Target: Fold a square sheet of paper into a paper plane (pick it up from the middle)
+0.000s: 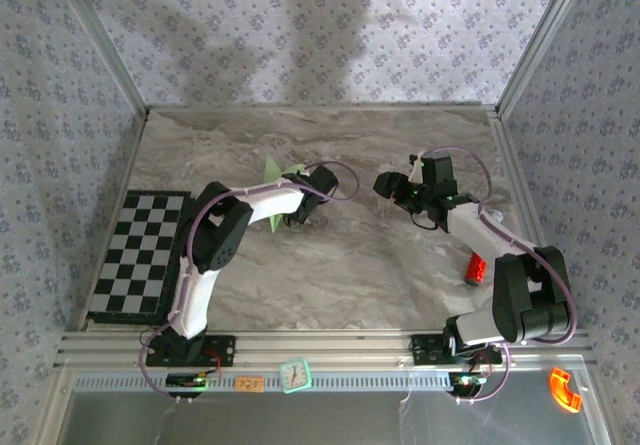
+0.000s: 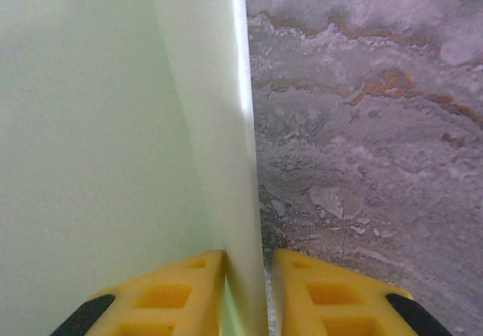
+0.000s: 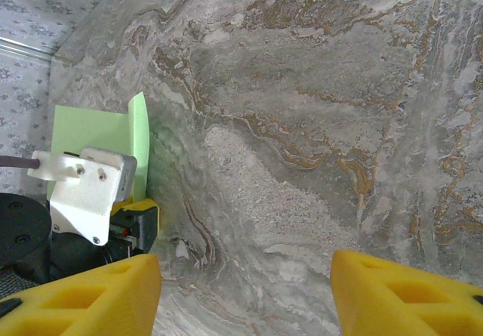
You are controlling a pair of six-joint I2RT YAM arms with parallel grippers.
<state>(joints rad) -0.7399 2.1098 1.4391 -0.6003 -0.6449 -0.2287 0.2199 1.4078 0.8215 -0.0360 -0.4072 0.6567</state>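
The square sheet of paper [image 1: 272, 190] is pale green, folded and standing on edge on the marble table, left of centre. In the left wrist view the paper [image 2: 113, 124] takes up the left half, with a folded flap running down between my yellow fingers. My left gripper [image 2: 247, 291] is slightly open: the flap rests against the left finger, and a thin gap separates it from the right finger [image 2: 332, 291]. In the top view the left gripper [image 1: 292, 207] is at the paper. My right gripper [image 1: 385, 183] hovers open and empty to the right. Its wrist view shows the paper [image 3: 90, 128] at far left.
A black-and-white checkered mat [image 1: 140, 255] lies at the table's left edge. A red object [image 1: 477, 268] sits near the right arm. An orange piece [image 1: 565, 390] and a small green-framed item [image 1: 296, 373] lie on the front rail. Patterned walls enclose the table.
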